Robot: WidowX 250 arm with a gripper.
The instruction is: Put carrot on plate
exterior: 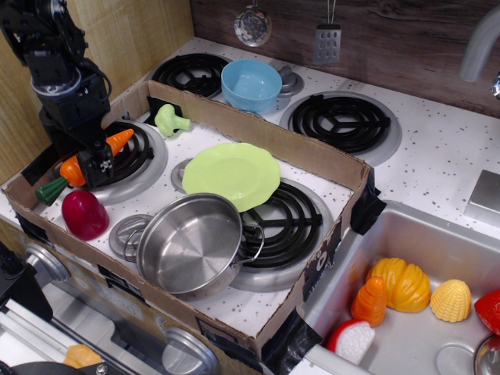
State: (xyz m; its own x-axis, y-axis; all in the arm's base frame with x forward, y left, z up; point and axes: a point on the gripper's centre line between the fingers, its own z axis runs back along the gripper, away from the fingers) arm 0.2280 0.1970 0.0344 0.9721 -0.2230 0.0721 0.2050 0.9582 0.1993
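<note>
Observation.image view: gripper [98, 160] was down on the carrot [72, 169] at the front-left burner [144, 160], inside the cardboard tray [269, 141]. Carrot lay diagonally, orange tip [121, 140] poking out up-right of the fingers, green stem [48, 190] down-left near the tray's left wall.

Risks, as I judged them:
- Grasp looked near mid-body of a long tapered, ridged piece. If off the balance point, it could pivot in the fingers on lift and droop at one end.
- Smooth plastic plus taper: could slip out toward the thin end under squeeze.
- Stem end was close to the cardboard wall; a drag instead of a clean lift could snag it there.
- Path to the plate [231, 175] passed near the broccoli [169, 119] and the steel pot [190, 244], whose rim overlapped the plate's front edge. Low transit could clip either; a long carrot dropped off-centre could hang over the plate's edge or roll onto the pot.

Fingers: narrow opening, straddling the carrot and apparently touching it on both sides. Couldn't tell whether they'd actually clamped; carrot appeared to sit on the burner, not lifted. Plate empty, well apart from the carrot.
</note>
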